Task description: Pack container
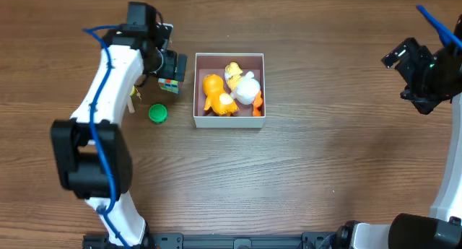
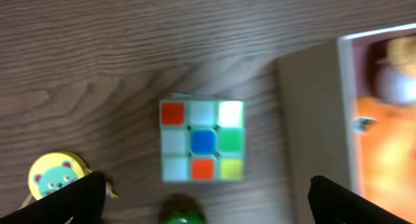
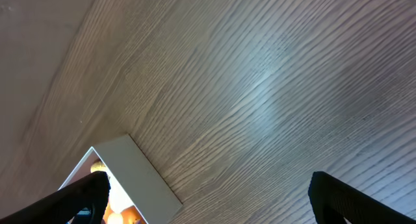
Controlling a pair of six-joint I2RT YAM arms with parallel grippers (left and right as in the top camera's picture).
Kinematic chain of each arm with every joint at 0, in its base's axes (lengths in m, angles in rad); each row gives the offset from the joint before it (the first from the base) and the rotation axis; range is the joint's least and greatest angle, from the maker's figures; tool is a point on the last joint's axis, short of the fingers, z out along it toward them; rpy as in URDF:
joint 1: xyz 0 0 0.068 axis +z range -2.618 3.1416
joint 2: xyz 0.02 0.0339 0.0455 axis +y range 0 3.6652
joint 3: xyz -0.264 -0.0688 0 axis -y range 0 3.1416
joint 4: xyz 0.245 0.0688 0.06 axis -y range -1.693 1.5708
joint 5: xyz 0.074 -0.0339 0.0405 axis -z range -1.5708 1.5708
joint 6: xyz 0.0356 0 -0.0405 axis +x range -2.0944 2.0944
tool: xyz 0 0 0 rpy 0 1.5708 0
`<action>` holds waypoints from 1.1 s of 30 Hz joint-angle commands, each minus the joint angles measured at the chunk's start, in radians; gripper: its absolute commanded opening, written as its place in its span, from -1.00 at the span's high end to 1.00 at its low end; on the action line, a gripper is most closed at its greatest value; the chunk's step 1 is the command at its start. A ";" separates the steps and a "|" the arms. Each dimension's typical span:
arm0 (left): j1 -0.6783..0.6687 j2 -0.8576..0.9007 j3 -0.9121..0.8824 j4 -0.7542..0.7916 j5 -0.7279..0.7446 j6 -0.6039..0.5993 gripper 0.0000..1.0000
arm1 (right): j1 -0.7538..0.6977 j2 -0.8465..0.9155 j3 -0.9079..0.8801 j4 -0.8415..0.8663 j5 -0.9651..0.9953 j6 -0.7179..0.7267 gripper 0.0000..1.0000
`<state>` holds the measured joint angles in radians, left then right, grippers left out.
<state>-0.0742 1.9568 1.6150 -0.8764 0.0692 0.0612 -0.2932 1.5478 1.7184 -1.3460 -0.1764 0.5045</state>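
Observation:
The container (image 1: 259,60) is a shallow square box with white walls and a pink-brown inside, at the table's middle. It holds an orange toy (image 1: 215,92) and a white and yellow toy (image 1: 244,81). A colour cube (image 1: 169,84) lies left of the box, also in the left wrist view (image 2: 202,141). A green toy (image 1: 157,113) and a yellow bear-face toy (image 2: 54,174) lie nearby. My left gripper (image 2: 205,198) is open above the cube, holding nothing. My right gripper (image 3: 208,195) is open and empty at the far right; the box corner (image 3: 136,172) shows in the right wrist view.
Bare wooden table lies between the box and the right arm (image 1: 426,72). The left arm (image 1: 108,97) reaches from the front left edge toward the cube.

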 commanded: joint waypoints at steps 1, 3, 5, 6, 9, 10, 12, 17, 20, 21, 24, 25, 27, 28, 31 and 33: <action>-0.009 0.101 0.026 0.013 -0.103 0.061 -0.96 | -0.002 0.003 0.002 0.005 -0.001 0.004 -1.00; -0.008 0.153 0.026 0.062 -0.105 0.130 -0.86 | -0.002 0.003 0.002 0.005 -0.001 0.004 -1.00; -0.008 0.184 0.026 0.108 -0.125 0.137 -0.86 | -0.002 0.003 0.002 0.005 -0.001 0.004 -1.00; -0.008 0.197 0.026 0.133 -0.124 0.137 -0.85 | -0.002 0.003 0.002 0.006 -0.001 0.004 -1.00; -0.011 0.219 0.026 0.156 -0.093 0.137 -0.68 | -0.002 0.003 0.002 0.005 -0.001 0.004 -1.00; -0.011 0.228 0.026 0.155 -0.071 0.137 -0.53 | -0.002 0.003 0.002 0.005 -0.001 0.004 -1.00; -0.011 0.241 0.026 0.154 -0.043 0.136 -0.29 | -0.002 0.003 0.002 0.005 -0.001 0.004 -1.00; -0.011 0.238 0.033 0.129 -0.043 0.131 -0.22 | -0.002 0.003 0.002 0.005 -0.001 0.004 -1.00; -0.011 0.226 0.185 -0.046 -0.042 0.087 -0.06 | -0.002 0.003 0.002 0.005 -0.001 0.004 -1.00; -0.012 0.217 0.259 -0.121 -0.042 0.066 0.05 | -0.002 0.003 0.002 0.006 -0.001 0.004 -1.00; -0.020 0.175 0.521 -0.391 0.017 0.009 0.35 | -0.002 0.003 0.002 0.005 -0.001 0.004 -1.00; -0.027 0.169 0.552 -0.426 0.060 -0.002 0.35 | -0.002 0.003 0.002 0.005 -0.001 0.005 -1.00; -0.061 0.150 0.626 -0.509 0.166 -0.049 0.35 | -0.002 0.003 0.002 0.005 -0.001 0.004 -1.00; -0.087 0.140 0.647 -0.532 0.187 -0.069 0.36 | -0.002 0.003 0.002 0.005 -0.001 0.004 -1.00; -0.207 0.119 0.656 -0.546 0.182 -0.137 0.36 | -0.002 0.003 0.002 0.006 -0.001 0.004 -1.00; -0.305 0.134 0.632 -0.526 0.102 -0.253 0.35 | -0.002 0.003 0.002 0.005 -0.001 0.004 -1.00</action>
<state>-0.2680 2.0933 2.2524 -1.4166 0.1982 -0.0338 -0.2932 1.5478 1.7184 -1.3460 -0.1768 0.5041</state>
